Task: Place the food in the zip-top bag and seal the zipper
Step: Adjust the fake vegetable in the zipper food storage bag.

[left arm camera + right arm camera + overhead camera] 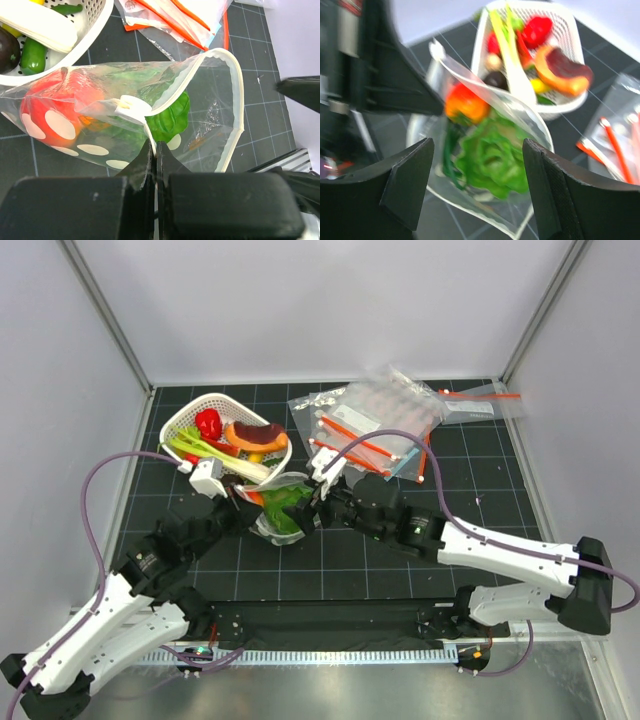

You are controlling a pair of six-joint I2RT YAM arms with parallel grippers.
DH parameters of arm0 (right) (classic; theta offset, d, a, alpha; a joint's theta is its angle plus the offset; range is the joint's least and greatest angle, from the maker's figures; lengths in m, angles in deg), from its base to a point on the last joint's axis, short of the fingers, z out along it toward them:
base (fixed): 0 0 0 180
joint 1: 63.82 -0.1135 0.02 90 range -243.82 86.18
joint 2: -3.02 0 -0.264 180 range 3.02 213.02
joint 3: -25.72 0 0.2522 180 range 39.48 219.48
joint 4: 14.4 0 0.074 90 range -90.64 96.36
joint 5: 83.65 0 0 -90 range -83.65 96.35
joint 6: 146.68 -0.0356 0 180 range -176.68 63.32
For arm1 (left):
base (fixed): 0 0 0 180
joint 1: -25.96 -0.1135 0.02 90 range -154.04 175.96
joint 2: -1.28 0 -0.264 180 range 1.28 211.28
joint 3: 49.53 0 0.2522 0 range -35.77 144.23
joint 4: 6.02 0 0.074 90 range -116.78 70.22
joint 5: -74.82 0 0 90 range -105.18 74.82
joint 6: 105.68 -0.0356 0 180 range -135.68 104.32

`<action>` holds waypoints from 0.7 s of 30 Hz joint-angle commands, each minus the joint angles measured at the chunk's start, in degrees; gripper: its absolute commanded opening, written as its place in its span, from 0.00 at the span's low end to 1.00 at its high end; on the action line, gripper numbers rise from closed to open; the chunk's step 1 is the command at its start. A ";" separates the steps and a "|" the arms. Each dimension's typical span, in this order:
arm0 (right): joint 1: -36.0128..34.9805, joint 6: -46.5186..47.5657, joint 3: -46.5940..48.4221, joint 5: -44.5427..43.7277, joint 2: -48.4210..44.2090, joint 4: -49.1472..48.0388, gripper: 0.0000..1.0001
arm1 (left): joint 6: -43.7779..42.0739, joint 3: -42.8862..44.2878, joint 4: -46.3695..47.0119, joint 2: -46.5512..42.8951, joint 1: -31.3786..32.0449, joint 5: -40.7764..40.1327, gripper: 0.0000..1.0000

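A clear plastic zip-top bag printed with white polka dots [210,125] is held upright near the middle of the dark gridded tabletop [400,560]. It is just toward the near edge from a white plastic basket of toy produce [222,396]. Its mouth faces up.

The left pincer [154,150] is clamped together on a fold of the bag's rim. The right pincer [477,187] stands apart in front of the mouth, holding nothing.

Inside the bag, a leafy green toy lettuce head [492,160] sits close to the mouth. A small orange-red toy piece [55,97] is deeper in, toward the closed end. The pale press-seal zipper strip [239,100] curves in an open loop and is not yet pressed shut.

The likely risks:
- The lettuce is so near the opening that it could slide out if the bag tips.
- A leaf could get caught in the strip, which would leave a gap in the seal.
- The left pincer holds only a thin bit of film, so a tug could pull it free and let the mouth collapse.
- The film is slack and wrinkled, so the two halves of the strip may not line up.

A pile of plain clear bags with red-orange strips [380,425] lies toward the far right corner.
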 commanded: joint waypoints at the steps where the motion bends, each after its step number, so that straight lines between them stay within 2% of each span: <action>1: -0.29 6.17 1.84 -7.64 3.09 6.75 0.79 | 0.35 1.52 2.97 0.13 0.17 0.16 0.00; 4: -0.38 6.96 2.55 -10.64 5.99 5.79 0.84 | 0.35 1.69 2.89 0.39 0.17 0.07 0.01; 7: -0.12 7.93 4.92 -15.71 9.15 6.22 0.84 | 0.09 2.57 2.80 1.27 0.08 0.77 0.00; 11: 0.67 8.37 6.15 -17.06 9.86 5.96 0.84 | -0.27 4.42 2.18 3.64 0.08 2.27 0.00; 18: 1.38 7.76 1.76 -16.36 1.08 5.17 0.87 | -0.27 6.18 2.18 5.84 0.08 2.62 0.00; 21: 3.74 6.79 0.97 -14.96 -1.21 5.26 0.87 | -0.44 6.35 2.10 5.76 0.17 1.74 0.00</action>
